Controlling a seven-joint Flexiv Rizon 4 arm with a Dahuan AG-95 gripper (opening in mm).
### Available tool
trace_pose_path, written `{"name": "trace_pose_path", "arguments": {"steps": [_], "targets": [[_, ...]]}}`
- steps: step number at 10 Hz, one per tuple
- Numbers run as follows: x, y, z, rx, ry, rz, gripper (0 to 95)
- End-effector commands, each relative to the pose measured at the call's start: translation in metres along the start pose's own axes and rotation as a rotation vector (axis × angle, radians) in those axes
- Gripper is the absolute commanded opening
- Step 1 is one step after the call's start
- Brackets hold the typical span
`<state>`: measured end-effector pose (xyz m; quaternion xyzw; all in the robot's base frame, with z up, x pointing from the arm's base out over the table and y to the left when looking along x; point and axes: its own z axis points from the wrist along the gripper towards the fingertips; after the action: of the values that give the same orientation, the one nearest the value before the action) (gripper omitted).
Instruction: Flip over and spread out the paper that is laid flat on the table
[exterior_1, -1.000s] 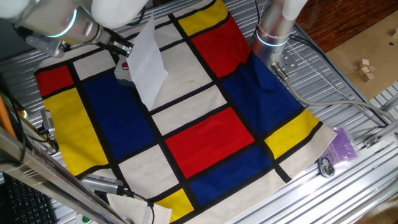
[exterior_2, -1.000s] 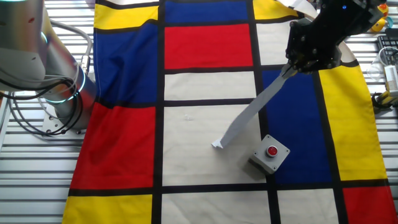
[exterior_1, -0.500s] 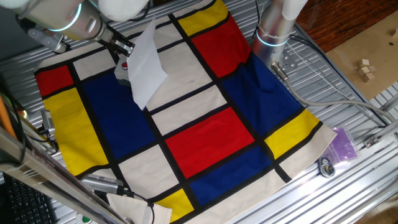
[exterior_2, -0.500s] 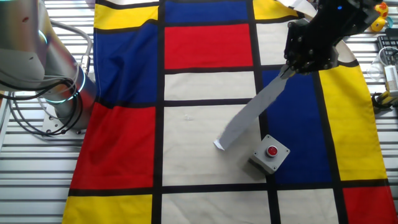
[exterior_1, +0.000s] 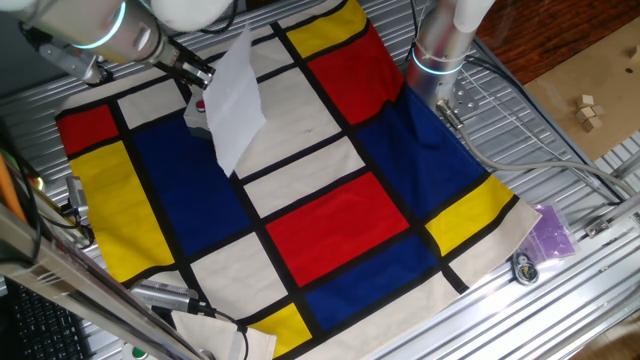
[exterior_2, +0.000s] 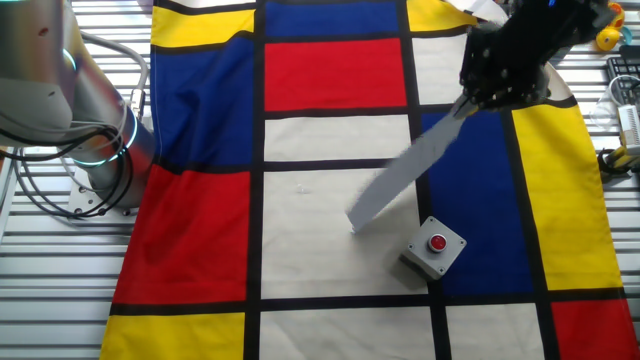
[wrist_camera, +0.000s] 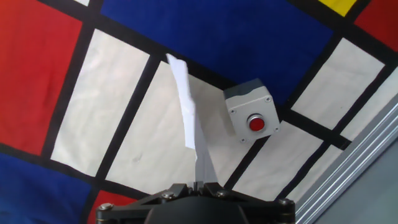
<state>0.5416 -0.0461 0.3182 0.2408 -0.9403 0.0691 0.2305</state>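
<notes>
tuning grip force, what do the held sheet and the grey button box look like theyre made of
The paper: thin matte white paper, apparently; it hangs limp and bends from the gripper. The button box: grey, smooth, probably plastic or painted metal, with a glossy red button.

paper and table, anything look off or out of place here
The paper hangs in the air from the gripper, not flat. A grey button box sits on the cloth beneath it. Nothing looks torn or spilled.
</notes>
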Motion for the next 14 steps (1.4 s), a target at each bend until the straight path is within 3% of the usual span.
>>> {"name": "trace_pose_path", "arguments": {"steps": [1,7,10,13,14], "targets": [[0.004,0.004,-0.005,-0.006,-0.002,0.018,0.0],[0.007,0.005,-0.007,0.0,0.002,0.003,0.0],[0.009,0.0,-0.004,0.026,0.016,-0.009,0.0],[0.011,-0.006,0.0,0.08,0.052,0.01,0.0],[0.01,-0.006,0.0,0.074,0.057,0.024,0.0]]}}
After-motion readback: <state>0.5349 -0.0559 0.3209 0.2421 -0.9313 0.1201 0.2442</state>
